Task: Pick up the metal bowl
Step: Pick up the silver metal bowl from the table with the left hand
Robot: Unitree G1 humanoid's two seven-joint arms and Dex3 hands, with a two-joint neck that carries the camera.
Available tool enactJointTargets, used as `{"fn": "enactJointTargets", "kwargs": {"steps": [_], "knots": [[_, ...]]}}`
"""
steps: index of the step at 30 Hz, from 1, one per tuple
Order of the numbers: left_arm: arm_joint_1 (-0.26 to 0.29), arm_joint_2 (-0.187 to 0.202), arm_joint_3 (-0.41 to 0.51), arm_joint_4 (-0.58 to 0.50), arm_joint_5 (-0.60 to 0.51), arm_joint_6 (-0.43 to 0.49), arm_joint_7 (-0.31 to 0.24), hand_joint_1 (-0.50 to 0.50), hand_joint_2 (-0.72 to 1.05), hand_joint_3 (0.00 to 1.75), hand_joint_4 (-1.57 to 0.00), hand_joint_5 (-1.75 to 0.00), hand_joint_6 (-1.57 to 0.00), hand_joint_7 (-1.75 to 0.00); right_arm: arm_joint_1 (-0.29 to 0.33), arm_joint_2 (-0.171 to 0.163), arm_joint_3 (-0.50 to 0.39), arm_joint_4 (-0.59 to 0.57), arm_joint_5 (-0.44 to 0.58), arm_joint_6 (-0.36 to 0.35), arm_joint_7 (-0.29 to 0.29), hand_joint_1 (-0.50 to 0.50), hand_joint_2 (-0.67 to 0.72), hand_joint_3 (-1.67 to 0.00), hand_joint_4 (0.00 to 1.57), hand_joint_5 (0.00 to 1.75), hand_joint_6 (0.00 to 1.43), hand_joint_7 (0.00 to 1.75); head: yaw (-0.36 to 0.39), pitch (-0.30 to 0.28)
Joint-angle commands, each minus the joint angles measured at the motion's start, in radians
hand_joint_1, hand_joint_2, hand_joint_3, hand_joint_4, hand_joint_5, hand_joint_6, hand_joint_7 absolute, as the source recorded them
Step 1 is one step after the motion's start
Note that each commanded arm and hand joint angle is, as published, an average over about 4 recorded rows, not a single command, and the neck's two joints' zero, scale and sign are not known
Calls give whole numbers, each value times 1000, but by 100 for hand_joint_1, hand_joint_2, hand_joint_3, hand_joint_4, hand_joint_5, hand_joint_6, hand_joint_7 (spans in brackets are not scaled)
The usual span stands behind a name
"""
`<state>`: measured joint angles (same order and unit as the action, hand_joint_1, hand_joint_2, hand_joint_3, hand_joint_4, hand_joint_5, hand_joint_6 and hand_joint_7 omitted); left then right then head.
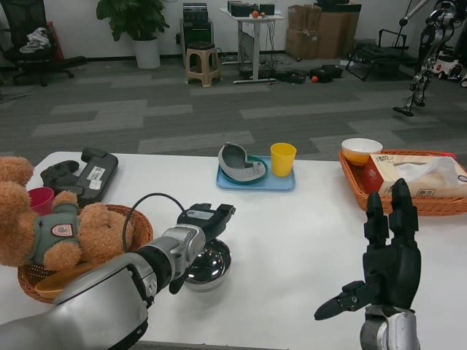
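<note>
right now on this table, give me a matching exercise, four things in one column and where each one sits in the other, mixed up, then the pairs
Things:
1. shiny round metal bowl
2. yellow plastic cup
3. brown teddy bear in a grey shirt
4. white and orange ceramic bowl

Places:
A. in the brown wicker basket at the left
B. at the near table edge, under the left hand
C. at the back corner of the orange basket on the right
D. on the blue tray at the far side

Pairs: 1-B, 2-D, 3-A, 4-C
</note>
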<state>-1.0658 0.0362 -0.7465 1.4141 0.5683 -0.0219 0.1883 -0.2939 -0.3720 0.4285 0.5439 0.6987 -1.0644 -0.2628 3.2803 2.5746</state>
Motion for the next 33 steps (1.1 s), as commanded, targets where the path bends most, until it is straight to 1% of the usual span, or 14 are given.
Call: {"fn": "enactJointTargets", "kwargs": {"steps": [1,3,7,10,13,16,19,24,27,29,31,33], "knots": [[30,-10,-12,11,-4,-11,1,-48,-30,0,0,0,0,-42,-4,-1,3,-10,9,-6,-3,4,72,0,0,0,0,9,0,7],[42,-12,-19,11,-4,-13,0,-48,-30,0,0,0,0,-42,-2,-2,2,-15,10,-6,-3,4,72,0,0,0,0,10,2,12],[68,-21,-35,11,-8,-21,-4,-48,-28,0,0,0,0,-49,0,-5,1,-22,11,-6,-3,4,72,0,0,0,0,10,3,16],[87,-26,-37,11,-21,-24,-5,-48,-28,0,0,0,-2,-51,1,-6,0,-27,12,-6,-3,4,72,0,0,0,0,12,6,22],[99,-29,-35,16,-27,-24,-9,-48,-28,0,0,0,-4,-56,5,-8,0,-32,12,-6,-3,4,72,0,0,0,0,10,10,31],[107,-31,-33,26,-29,-24,-12,-48,-28,0,0,0,-6,-56,9,-8,-1,-35,12,-6,-3,4,72,0,0,0,0,10,11,36],[114,-32,-32,36,-30,-24,-20,-48,-28,0,0,0,-8,-56,9,-8,-3,-39,13,-6,-3,4,72,0,0,0,0,7,11,40],[140,-35,-17,39,-30,-19,-39,-48,-28,0,0,0,-10,-63,9,-8,-3,-43,13,-6,-3,4,72,0,0,0,0,12,13,44],[146,-35,-14,41,-29,-15,-46,-48,-28,0,0,0,-12,-68,12,-8,-2,-44,13,-6,-3,4,72,0,0,0,0,9,16,44],[150,-35,-14,42,-28,-13,-51,-48,-28,0,0,0,-13,-73,15,-8,-3,-46,13,-6,-3,4,72,0,0,0,0,10,16,43],[155,-35,-13,43,-28,-12,-53,-48,-28,0,0,-5,-14,-80,18,-8,-4,-47,13,-6,-3,5,72,0,0,0,0,10,17,40],[158,-35,-13,43,-28,-12,-53,-48,-24,0,0,-26,-17,-87,20,-8,-4,-47,13,-6,-4,7,72,0,0,0,0,7,19,38]]}}
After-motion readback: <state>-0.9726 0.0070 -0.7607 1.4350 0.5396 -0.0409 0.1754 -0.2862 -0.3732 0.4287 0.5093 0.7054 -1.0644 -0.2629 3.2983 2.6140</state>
